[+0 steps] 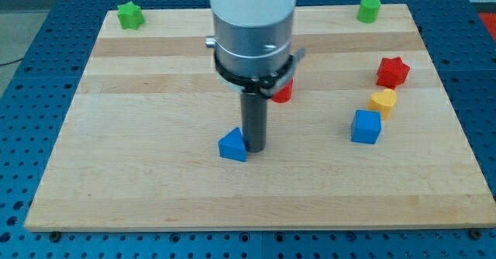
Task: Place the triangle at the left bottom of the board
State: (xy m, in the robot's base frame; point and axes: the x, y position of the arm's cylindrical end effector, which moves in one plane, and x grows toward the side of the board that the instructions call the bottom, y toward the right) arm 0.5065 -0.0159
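A blue triangle block lies on the wooden board, a little left of centre in the view's lower half. My tip rests on the board just to the triangle's right, touching or nearly touching its right side. The rod rises from there into the arm's grey and white body at the view's top centre.
A green star block sits at the board's top left, a green cylinder at the top right. A red star, a yellow block and a blue cube stand at the right. A red block is partly hidden behind the arm.
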